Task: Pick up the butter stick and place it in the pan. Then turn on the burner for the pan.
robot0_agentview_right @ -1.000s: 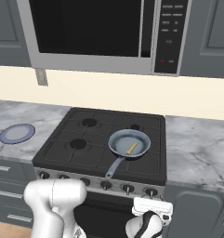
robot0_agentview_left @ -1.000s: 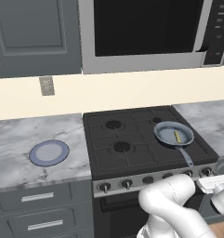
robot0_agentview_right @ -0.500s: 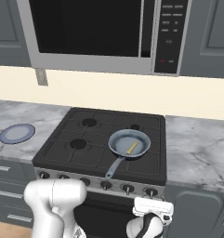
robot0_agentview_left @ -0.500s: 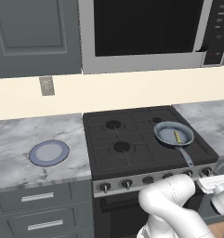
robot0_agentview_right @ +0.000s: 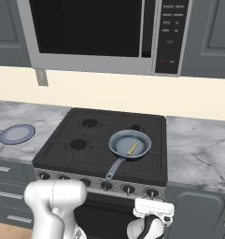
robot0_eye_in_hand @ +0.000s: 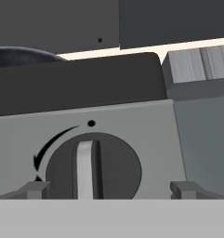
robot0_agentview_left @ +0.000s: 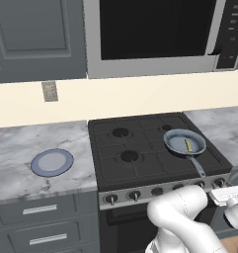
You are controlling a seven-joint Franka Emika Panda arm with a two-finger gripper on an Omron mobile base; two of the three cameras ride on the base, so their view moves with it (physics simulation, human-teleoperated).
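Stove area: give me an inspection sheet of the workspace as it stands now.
Surface: black stove between marble counters.
Job's things: butter stick lies inside the pan, which sits on the front right burner, handle toward the knobs.
Clutter: blue-rimmed plate on the left counter.
Grippers: pincer open, fingertips either side of a burner knob, whose ridge is upright; contact cannot be told.
Cables: nothing seen.
Surroundings: microwave above the stove, grey cabinets, wall outlet.
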